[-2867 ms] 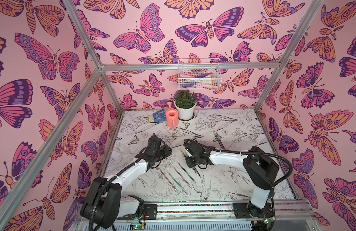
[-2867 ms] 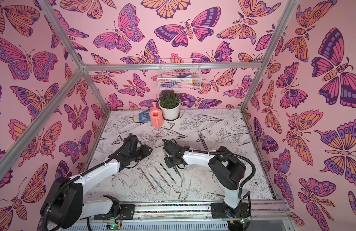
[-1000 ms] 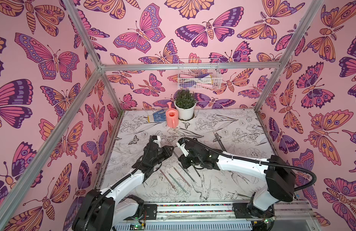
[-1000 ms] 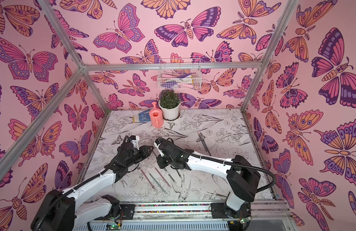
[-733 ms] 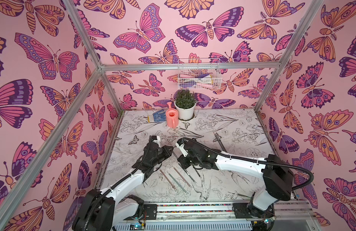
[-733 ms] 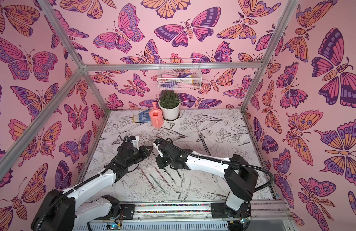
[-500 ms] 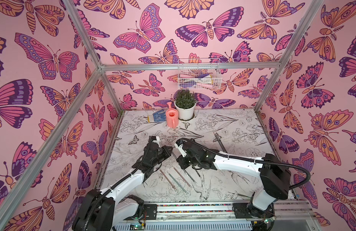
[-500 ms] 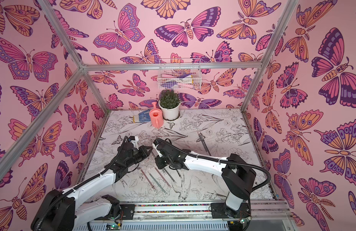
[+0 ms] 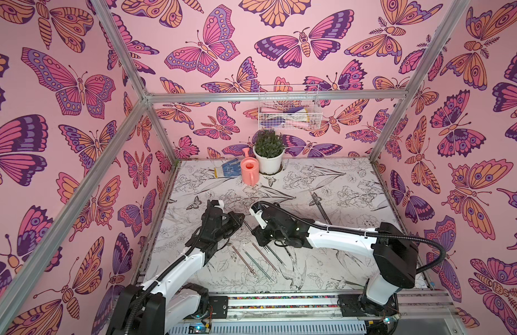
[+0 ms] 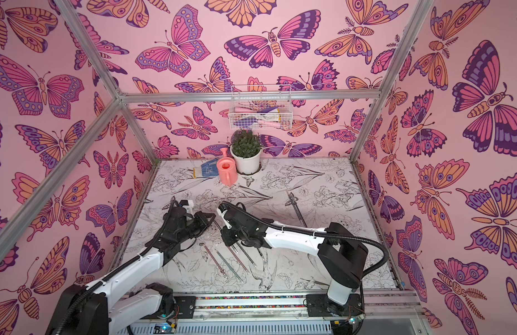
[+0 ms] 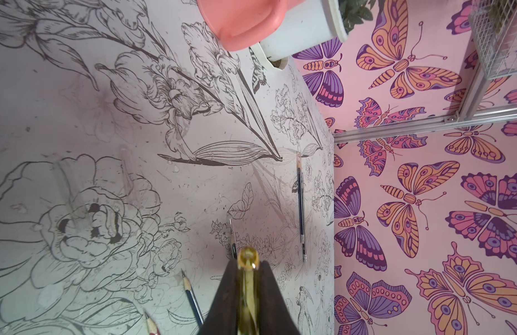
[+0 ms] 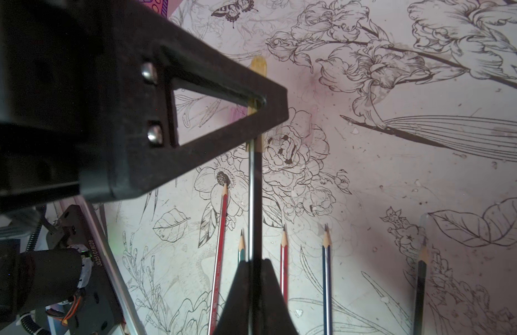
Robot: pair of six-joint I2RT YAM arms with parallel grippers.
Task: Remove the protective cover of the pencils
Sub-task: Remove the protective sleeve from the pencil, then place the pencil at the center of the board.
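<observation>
Closing over the last second, the fingers (image 11: 226, 293) of the left gripper (image 11: 247, 264) now pinch the yellow see-through cover (image 12: 258, 66) on a black pencil (image 12: 255, 197). The right gripper (image 12: 252, 262) clamps its shaft, above the bench (image 9: 338, 185) left of its middle. With both ends gripped, a straight pull apart should free the cover. Other pencils (image 12: 326, 275) lie toward the front edge.

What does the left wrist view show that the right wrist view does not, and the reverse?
Only left wrist: the pink watering can, the white plant pot and the wire basket. Only right wrist: the right gripper shut on a black pencil. Both: the yellow cover clamped in the left gripper, and loose pencils on the table.
</observation>
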